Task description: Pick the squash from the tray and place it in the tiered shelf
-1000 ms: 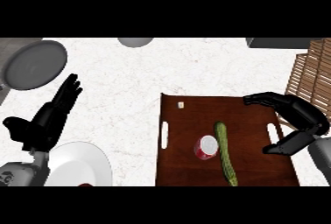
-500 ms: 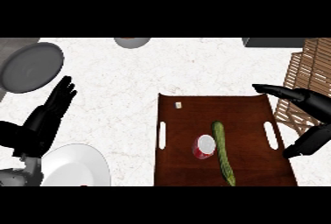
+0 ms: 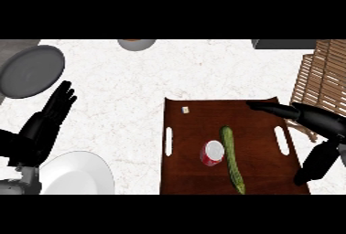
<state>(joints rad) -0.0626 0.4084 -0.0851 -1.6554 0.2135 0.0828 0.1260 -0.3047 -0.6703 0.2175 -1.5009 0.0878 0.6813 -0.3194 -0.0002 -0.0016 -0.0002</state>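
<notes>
On the white marbled desk point(image 3: 135, 82) the long green squash point(image 3: 232, 157) lies untouched on the brown tray point(image 3: 196, 151), the right hand point(image 3: 317, 132) spread open beside it, nothing yet moved to the tiered shelf point(image 3: 323, 73).

A kitchen, seen from above: a white marble-patterned counter point(image 3: 128, 87) carries a dark brown wooden serving tray with white handle slots point(image 3: 196, 178). Left of the tray lie a round white plate point(image 3: 78, 176) and, farther up, a round grey plate point(image 3: 30, 71). Right of the tray stands a slatted wooden tiered shelf point(image 3: 323, 75). On the tray lies a long green squash point(image 3: 232, 157).
</notes>
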